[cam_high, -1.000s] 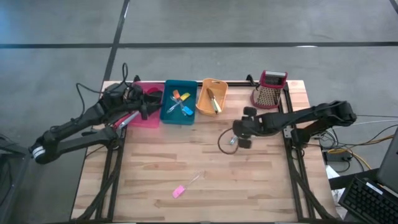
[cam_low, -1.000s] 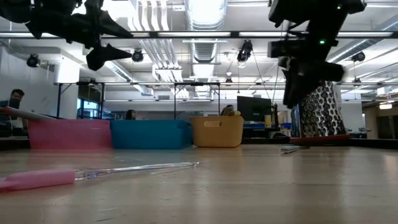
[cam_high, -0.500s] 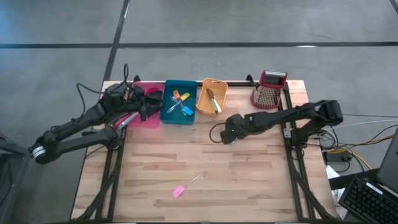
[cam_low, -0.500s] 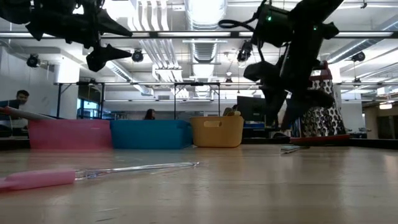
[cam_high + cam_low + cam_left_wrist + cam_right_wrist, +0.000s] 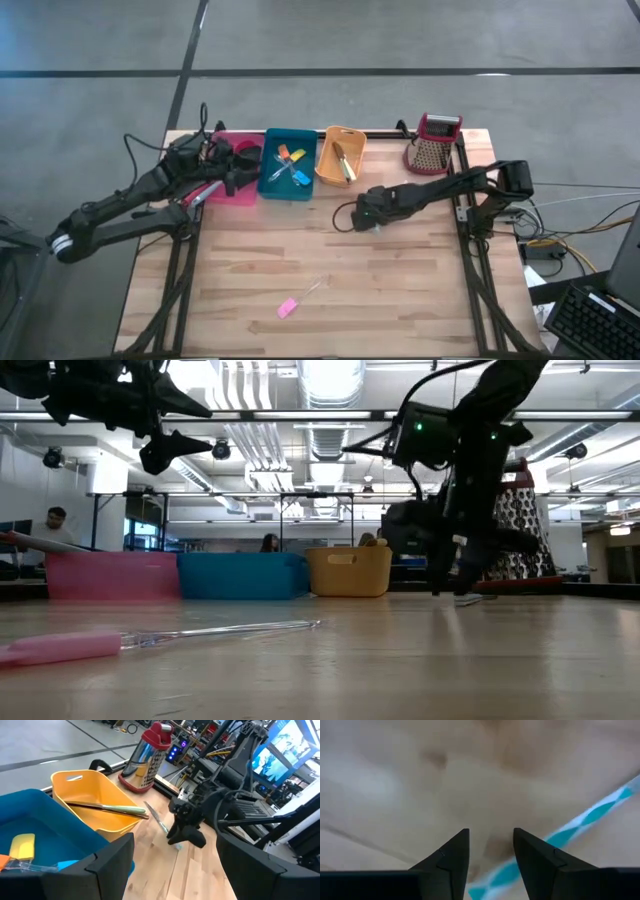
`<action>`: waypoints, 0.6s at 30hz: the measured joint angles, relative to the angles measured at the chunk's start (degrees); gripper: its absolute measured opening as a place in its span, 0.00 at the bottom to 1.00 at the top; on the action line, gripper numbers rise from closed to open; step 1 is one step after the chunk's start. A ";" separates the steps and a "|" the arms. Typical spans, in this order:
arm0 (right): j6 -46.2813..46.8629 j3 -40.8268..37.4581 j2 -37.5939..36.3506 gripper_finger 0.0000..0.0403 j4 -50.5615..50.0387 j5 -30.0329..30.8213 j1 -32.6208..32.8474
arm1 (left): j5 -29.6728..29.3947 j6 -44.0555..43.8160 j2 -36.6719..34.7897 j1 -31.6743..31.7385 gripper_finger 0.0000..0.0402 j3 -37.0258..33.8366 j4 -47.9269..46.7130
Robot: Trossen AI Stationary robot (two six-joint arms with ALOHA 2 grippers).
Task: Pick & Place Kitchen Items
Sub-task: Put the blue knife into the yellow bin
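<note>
Hovering low over the table (image 5: 400,270), my right gripper (image 5: 490,851) stands spread above the teal-striped tool (image 5: 590,817), just beside the orange bin (image 5: 340,155). I should centre it between the fingers before closing. My left gripper (image 5: 172,865), also spread, waits over the bins.

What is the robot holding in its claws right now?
Nothing. The right gripper is open just above the table, with a teal-and-white striped tool lying beside its fingers. The left gripper hangs open over the pink bin.

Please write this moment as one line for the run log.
right hand: low over table, open, above teal-white tool | left hand: open, over pink bin | pink-handled tool: on table
</note>
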 joint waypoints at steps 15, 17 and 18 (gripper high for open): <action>2.68 -0.07 -6.18 0.29 -13.20 -1.10 9.50 | 1.47 -0.01 0.02 -0.07 0.71 -0.04 -1.67; 2.63 -0.07 -8.58 0.30 -13.42 0.64 11.58 | 1.47 -0.06 0.08 -0.07 0.71 -0.04 -1.72; 2.70 -0.04 -9.97 0.31 -13.92 1.69 12.53 | 1.47 -0.06 0.07 -0.07 0.71 -0.04 -1.83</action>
